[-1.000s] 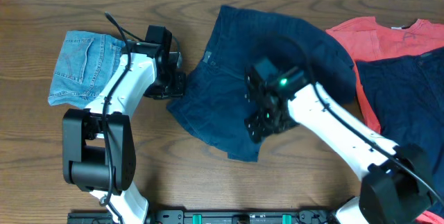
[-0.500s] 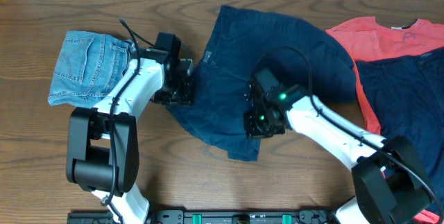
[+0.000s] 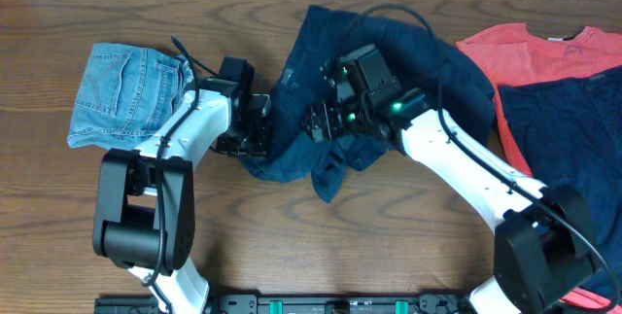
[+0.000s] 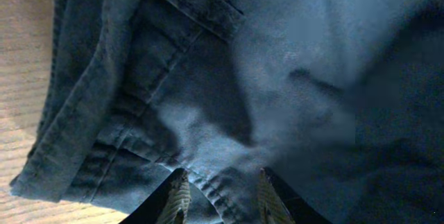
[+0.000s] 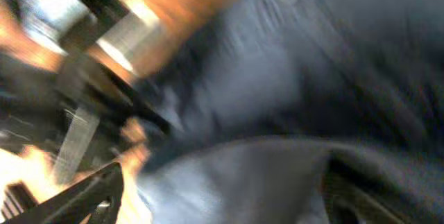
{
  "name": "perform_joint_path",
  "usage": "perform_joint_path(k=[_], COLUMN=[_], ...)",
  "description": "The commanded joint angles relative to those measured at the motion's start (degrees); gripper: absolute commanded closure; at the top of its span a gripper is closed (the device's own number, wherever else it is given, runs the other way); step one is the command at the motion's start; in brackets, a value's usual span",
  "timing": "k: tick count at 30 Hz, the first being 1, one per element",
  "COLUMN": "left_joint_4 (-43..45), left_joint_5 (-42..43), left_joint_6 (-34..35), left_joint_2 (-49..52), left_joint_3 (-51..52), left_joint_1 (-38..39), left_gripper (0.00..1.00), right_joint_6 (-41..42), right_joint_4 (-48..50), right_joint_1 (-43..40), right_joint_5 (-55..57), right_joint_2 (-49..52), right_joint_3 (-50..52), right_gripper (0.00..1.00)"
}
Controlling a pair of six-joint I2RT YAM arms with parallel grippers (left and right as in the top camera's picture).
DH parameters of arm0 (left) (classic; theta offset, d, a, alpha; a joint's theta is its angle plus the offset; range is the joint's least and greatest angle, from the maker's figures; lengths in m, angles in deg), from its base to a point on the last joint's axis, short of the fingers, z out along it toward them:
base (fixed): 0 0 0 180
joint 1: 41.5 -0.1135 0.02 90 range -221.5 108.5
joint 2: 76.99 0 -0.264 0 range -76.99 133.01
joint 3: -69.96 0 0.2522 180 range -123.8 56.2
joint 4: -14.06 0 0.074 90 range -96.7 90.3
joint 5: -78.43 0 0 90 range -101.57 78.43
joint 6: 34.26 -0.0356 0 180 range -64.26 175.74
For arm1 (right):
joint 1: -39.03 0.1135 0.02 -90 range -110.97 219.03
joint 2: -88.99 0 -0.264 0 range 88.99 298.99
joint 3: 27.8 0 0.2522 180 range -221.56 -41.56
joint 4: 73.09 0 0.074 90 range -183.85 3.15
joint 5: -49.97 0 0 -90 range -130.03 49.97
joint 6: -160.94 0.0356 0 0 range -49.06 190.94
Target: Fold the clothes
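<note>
Wooden desk (image 3: 58, 217) holds navy trousers (image 3: 311, 52) bunched at centre; left end effector (image 3: 259, 135) pinches their hem (seam between fingers); right end effector (image 3: 317, 120) moves above the fabric, open.

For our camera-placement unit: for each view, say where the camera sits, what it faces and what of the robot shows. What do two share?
Overhead: above the table, looking down on navy trousers, denim shorts, red T-shirt; left arm, right arm show.
Left wrist: on the left arm, close on the trousers' seam; two fingers at bottom.
Right wrist: on the right arm; blurred navy cloth, two dark fingers, bottom left and bottom right.
Overhead and left wrist share the trousers.
</note>
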Motion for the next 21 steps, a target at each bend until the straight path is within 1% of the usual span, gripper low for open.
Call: perform_joint_path(k=[1, 4, 6, 8, 9, 11, 13, 14, 15, 16, 17, 18, 19, 21], left_joint_4=[0.0, 0.1, 0.1, 0.3, 0.5, 0.8, 1.1, 1.3, 1.4, 1.4, 1.3, 1.3, 1.3, 1.3], left_joint_5=[0.7, 0.7, 0.7, 0.7, 0.7, 0.7, 0.7, 0.7, 0.7, 0.7, 0.7, 0.7, 0.7, 0.7], left_joint_6=[-0.7, -0.7, -0.8, -0.8, -0.7, -0.8, -0.7, -0.7, -0.7, -0.7, -0.7, -0.7, -0.7, -0.7], left_joint_2=[0.3, 0.3, 0.3, 0.3, 0.3, 0.3, 0.3, 0.3, 0.3, 0.3, 0.3, 0.3, 0.3, 0.3], left_joint_3=[0.2, 0.2, 0.2, 0.2, 0.2, 0.2, 0.2, 0.2, 0.2, 0.2, 0.2, 0.2, 0.2, 0.2], left_joint_1=[-0.1, -0.1, -0.1, -0.1, -0.1, -0.1, -0.1, -0.1, -0.1, -0.1, -0.1, -0.1, -0.1, -0.1], left_gripper=[0.66, 0.65, 0.66, 0.65, 0.65, 0.65, 0.65, 0.65, 0.65, 0.65, 0.65, 0.65, 0.65, 0.65], right_joint_6=[-2.6, -7.9, -11.8, -14.6, -15.8, -16.5, -16.4, -15.1, -12.7, -8.8, -4.8, 0.2, 4.2, 6.4], right_joint_4=[-6.3, -15.8, -21.5, -25.9, -27.5, -28.6, -27.4, -25.9, -24.1, -21.2, -17.8, -12.2, -5.0, 9.8], right_joint_1=[-1.6, -2.0, -1.8, -1.4, -1.2, -1.1, -1.1, -1.1, -1.2, -1.2, -1.2, -1.2, -0.9, -0.3], right_joint_5=[0.6, 0.1, 0.1, 0.1, 0.1, 0.1, 0.2, 0.3, 0.9, 1.7, 2.3, 3.2, 3.3, 3.3], right_joint_2=[-0.3, -1.2, -1.6, -1.6, -1.6, -1.6, -1.5, -1.4, -1.3, -1.1, -1.0, -0.9, -0.8, 0.2], right_joint_3=[0.4, 0.4, 0.4, 0.4, 0.4, 0.4, 0.4, 0.4, 0.5, 0.5, 0.6, 1.2, 2.2, 4.3], right_gripper=[0.13, 0.14, 0.16, 0.16, 0.18, 0.17, 0.16, 0.17, 0.21, 0.37, 0.62, 0.85, 0.96, 0.98])
